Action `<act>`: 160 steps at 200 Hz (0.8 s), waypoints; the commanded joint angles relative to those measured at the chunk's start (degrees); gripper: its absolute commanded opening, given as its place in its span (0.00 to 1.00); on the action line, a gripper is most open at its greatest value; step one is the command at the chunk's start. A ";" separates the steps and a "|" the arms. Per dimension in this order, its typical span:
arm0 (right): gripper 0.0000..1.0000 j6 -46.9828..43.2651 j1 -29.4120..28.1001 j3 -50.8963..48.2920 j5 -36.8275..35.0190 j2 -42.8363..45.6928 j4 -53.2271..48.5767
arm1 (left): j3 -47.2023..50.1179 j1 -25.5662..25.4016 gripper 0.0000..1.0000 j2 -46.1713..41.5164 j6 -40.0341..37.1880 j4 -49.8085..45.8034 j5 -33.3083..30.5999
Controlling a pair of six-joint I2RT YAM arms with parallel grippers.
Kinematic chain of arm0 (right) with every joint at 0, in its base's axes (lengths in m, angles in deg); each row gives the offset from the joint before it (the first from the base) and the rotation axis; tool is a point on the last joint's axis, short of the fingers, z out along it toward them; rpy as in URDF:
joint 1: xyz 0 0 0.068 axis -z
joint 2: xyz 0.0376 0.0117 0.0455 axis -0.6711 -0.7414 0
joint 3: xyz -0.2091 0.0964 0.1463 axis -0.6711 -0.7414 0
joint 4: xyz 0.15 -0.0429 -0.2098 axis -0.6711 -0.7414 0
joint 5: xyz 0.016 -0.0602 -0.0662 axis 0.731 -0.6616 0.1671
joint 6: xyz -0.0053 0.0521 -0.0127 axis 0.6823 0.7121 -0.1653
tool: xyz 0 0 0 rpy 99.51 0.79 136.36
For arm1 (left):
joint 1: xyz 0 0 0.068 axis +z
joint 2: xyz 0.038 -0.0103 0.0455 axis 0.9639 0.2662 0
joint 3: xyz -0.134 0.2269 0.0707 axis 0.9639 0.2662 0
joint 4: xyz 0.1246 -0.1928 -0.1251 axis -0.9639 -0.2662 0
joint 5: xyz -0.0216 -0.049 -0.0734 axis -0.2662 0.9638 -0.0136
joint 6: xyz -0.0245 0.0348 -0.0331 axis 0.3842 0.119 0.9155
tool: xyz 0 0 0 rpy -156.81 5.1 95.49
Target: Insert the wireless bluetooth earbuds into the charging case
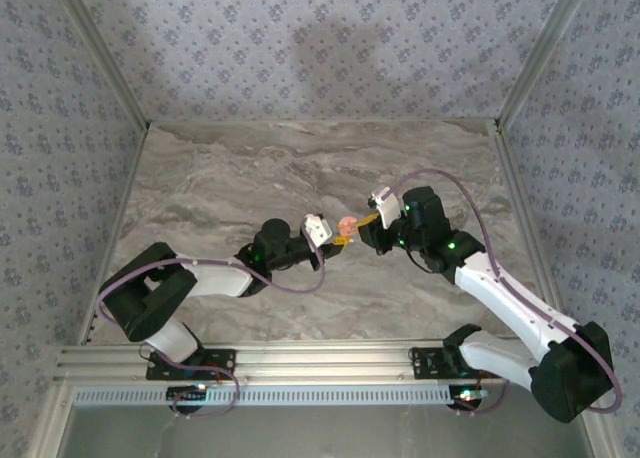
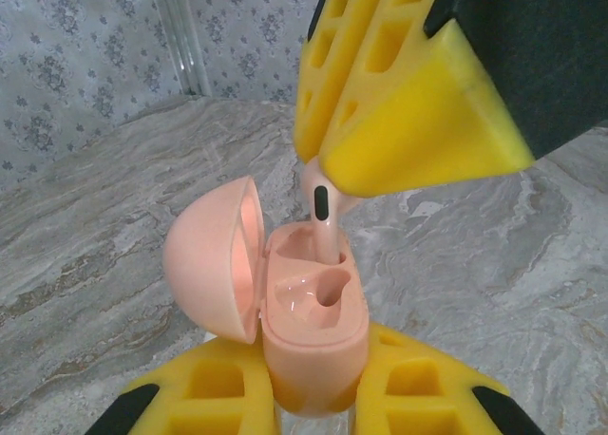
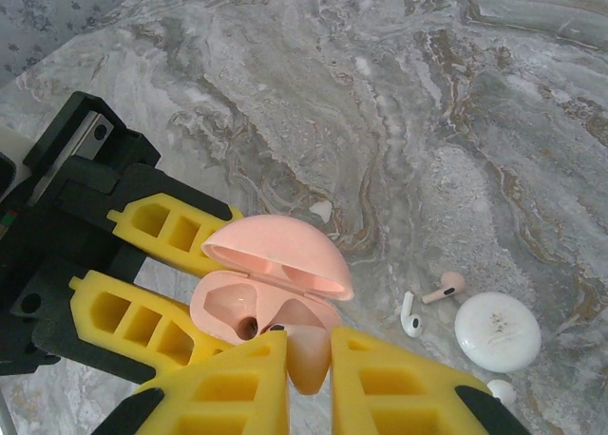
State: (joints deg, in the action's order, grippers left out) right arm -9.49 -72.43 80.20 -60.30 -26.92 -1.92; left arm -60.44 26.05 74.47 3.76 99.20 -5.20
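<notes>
The salmon-pink charging case point(image 2: 313, 312) stands with its lid point(image 2: 214, 259) swung open to the left. My left gripper point(image 2: 318, 383) is shut on the case's lower body. My right gripper point(image 3: 309, 364) is shut on a pink earbud point(image 2: 321, 205) just above the case, and the earbud's stem reaches down into the far socket. The near socket point(image 2: 318, 293) holds nothing. In the top view the two grippers meet at the case point(image 1: 347, 224) in mid-table. A second pink earbud point(image 3: 444, 287) lies on the table to the right.
A white earbud point(image 3: 410, 316) and a white round disc point(image 3: 497, 331) lie on the marble table point(image 3: 427, 103) beside the loose pink earbud. A small whitish piece point(image 3: 501, 390) sits just below the disc. Patterned walls point(image 1: 300, 48) enclose the table.
</notes>
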 commanded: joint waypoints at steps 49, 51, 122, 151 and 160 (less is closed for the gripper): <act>0.17 -5.76 2.82 2.25 10.36 -2.19 -4.09 | -0.73 -0.38 0.08 -3.89 -0.14 1.63 5.59; 0.17 -5.89 2.89 2.24 10.62 -2.18 -4.10 | -0.73 -0.36 0.08 -3.94 -0.07 1.63 5.71; 0.17 -9.72 7.36 2.74 21.83 -3.73 -6.22 | -1.01 -0.36 0.09 -7.22 1.48 0.83 10.90; 0.18 -10.62 7.81 3.75 25.90 -4.98 -6.87 | -1.19 -0.29 0.09 -8.22 2.31 0.84 12.12; 0.18 -10.93 7.75 3.90 26.17 -5.29 -7.18 | -1.24 -0.33 0.09 -8.50 2.41 0.77 12.25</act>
State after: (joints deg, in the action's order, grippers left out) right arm -18.30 -64.52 82.82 -38.46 -30.57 -5.41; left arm -60.37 26.25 69.32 5.55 93.72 1.27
